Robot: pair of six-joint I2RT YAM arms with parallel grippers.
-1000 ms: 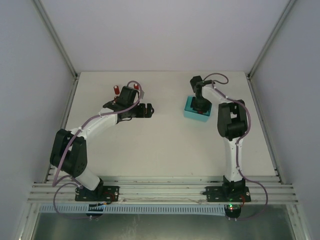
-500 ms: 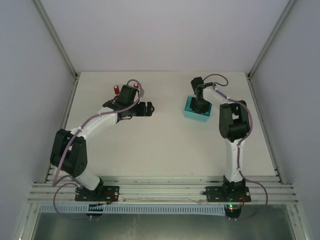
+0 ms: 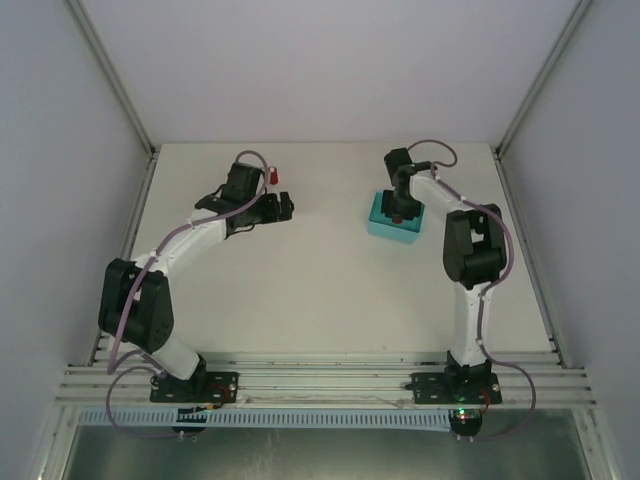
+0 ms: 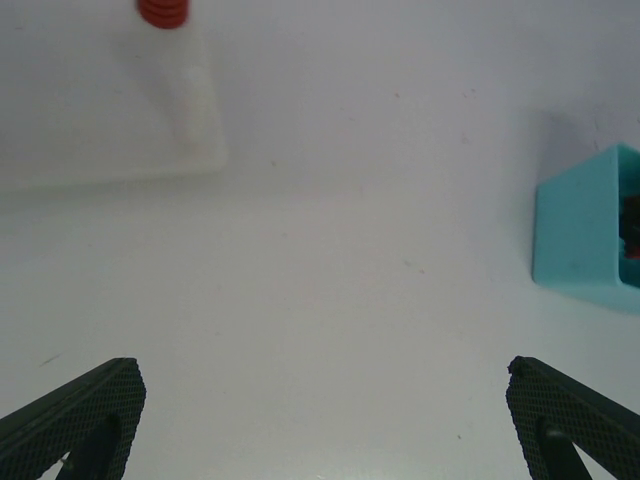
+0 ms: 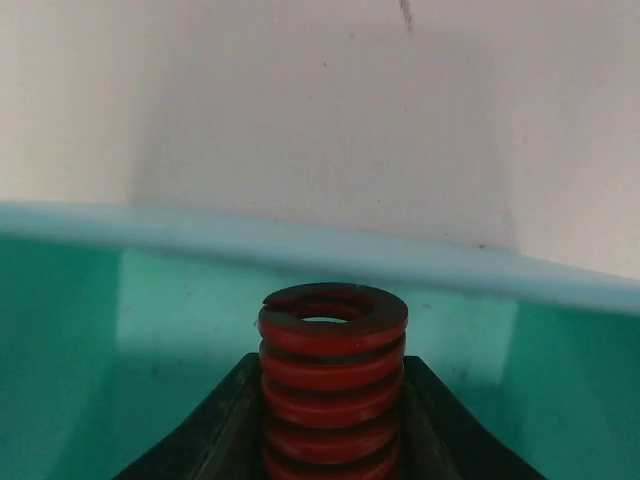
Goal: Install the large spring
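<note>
My right gripper is down in the teal bin and shut on the large red spring. The spring stands upright between the black fingers, with its top coil above them. It shows as a red spot in the top view. My left gripper is open and empty above the table. In the left wrist view a white post with a small red spring on top stands on a white base, far ahead on the left.
The teal bin also shows at the right edge of the left wrist view. A red-capped post stands just behind my left gripper. Grey walls and aluminium posts close in the table on three sides.
My left arm has swung back and to the left, and now covers the left red-capped post. The red spring now shows in my right gripper over the bin.
</note>
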